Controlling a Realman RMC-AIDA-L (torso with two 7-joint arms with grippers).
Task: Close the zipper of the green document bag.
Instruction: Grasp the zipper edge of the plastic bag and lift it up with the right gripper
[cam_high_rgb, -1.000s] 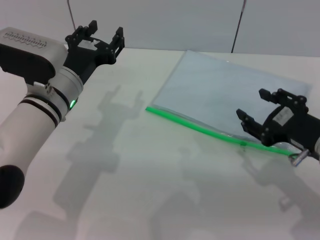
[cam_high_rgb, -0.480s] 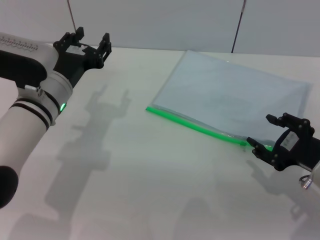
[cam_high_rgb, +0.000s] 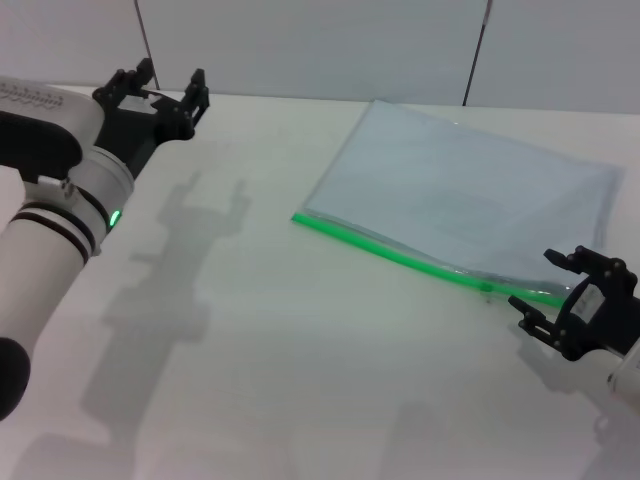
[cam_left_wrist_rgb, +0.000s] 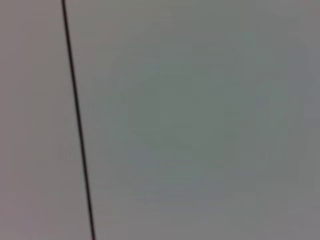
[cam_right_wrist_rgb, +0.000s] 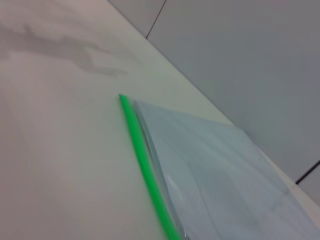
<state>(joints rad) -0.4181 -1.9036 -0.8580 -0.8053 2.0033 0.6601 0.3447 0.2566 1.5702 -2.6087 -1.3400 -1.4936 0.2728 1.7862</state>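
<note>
The green document bag (cam_high_rgb: 460, 185) lies flat on the white table at the right, a pale translucent pouch. Its zipper (cam_high_rgb: 390, 255) is a bright green strip along the near long edge, with a tiny dark slider (cam_high_rgb: 487, 287) about two-thirds of the way to its right end. My right gripper (cam_high_rgb: 533, 279) hovers open by the right part of the zipper, holding nothing. The right wrist view shows the zipper (cam_right_wrist_rgb: 147, 165) running along the bag (cam_right_wrist_rgb: 225, 180). My left gripper (cam_high_rgb: 172, 72) is raised at the far left, open and well away from the bag.
A white table (cam_high_rgb: 260, 340) spreads between the arms, with arm shadows on it. A grey panelled wall (cam_high_rgb: 320, 40) stands behind. The left wrist view shows only wall with a dark seam (cam_left_wrist_rgb: 77, 125).
My right gripper has drawn back off the bag toward the near right, its fingers still by the zipper's right part. My left arm has swung further left and away.
</note>
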